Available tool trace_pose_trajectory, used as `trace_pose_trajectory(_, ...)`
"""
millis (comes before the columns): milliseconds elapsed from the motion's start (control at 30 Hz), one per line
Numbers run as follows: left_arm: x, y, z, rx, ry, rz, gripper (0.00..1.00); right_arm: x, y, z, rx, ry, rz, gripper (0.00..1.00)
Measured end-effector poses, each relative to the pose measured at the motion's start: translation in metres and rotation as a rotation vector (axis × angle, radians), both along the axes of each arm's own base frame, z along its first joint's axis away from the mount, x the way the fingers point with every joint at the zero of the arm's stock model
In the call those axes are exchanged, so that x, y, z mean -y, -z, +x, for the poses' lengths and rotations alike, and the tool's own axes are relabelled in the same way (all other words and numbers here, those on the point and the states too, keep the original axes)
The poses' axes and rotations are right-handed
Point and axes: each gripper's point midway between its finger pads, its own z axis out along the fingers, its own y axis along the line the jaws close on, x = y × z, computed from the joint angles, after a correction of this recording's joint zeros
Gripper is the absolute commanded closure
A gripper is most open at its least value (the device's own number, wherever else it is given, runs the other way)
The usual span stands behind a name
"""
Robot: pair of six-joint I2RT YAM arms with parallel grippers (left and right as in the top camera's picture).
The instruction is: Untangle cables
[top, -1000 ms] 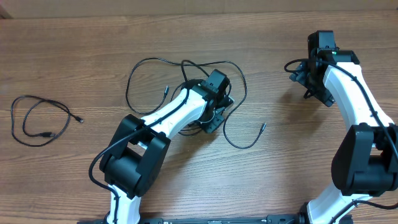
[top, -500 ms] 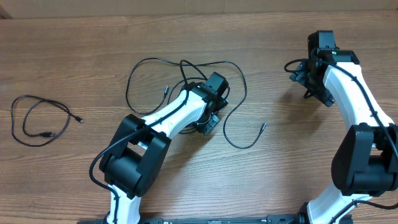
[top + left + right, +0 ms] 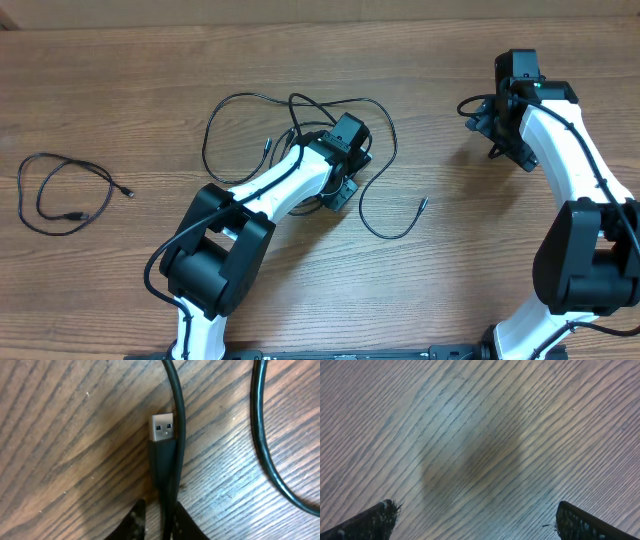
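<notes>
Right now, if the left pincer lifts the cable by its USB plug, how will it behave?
Probably floppy: the cable lies in loose curves, so it would drape and trail. Likely light, being thin. The USB plug looks rigid, a firmer hold.

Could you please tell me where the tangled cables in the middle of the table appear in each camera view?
Overhead: the tangled cables loop at centre, around the left gripper.
Left wrist: strands run down the middle and right, with a USB plug at centre.
Right wrist: not in it, only bare table.
Shared landmark: the left gripper, at the left wrist view's bottom edge.
</notes>
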Motion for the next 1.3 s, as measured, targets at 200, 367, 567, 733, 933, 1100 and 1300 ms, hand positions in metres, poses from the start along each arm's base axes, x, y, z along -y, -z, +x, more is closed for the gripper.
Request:
trace_pose_trajectory(200, 0.001, 0.000, -0.001, -0.012, -0.084, -0.018, 0.80, 0.000, 0.000, 0.000, 0.000, 0.000, 0.000, 0.00)
trace_pose_trajectory(367, 0.000, 0.001, -0.004, -0.032, -0.182, -0.032, 0.81, 0.000, 0.000, 0.000, 0.000, 0.000, 0.000, 0.00)
trace_pose_trajectory(567, 0.001, 0.001, -0.002, -0.032, -0.236, -0.046, 0.76, 0.000, 0.000, 0.000, 0.000, 0.000, 0.000, 0.00)
trace_pose_trajectory(733, 0.001, 0.004, -0.002, -0.025, -0.245, -0.054, 0.78, 0.000, 0.000, 0.000, 0.000, 0.000, 0.000, 0.00)
trace_pose_trajectory(933, 0.007, 0.004, -0.005, -0.041, -0.195, -0.077, 0.96, 0.000, 0.000, 0.000, 0.000, 0.000, 0.000, 0.00)
trace_pose_trajectory(1100, 0.012, 0.004, -0.011, -0.074, -0.142, -0.097, 0.96, 0.000, 0.000, 0.000, 0.000, 0.000, 0.000, 0.00)
trace_pose_trajectory(1300, 0.009, -0.009, -0.037, -0.214, -0.126, -0.072, 0.96, 0.000, 0.000, 0.000, 0.000, 0.000, 0.000, 0.00)
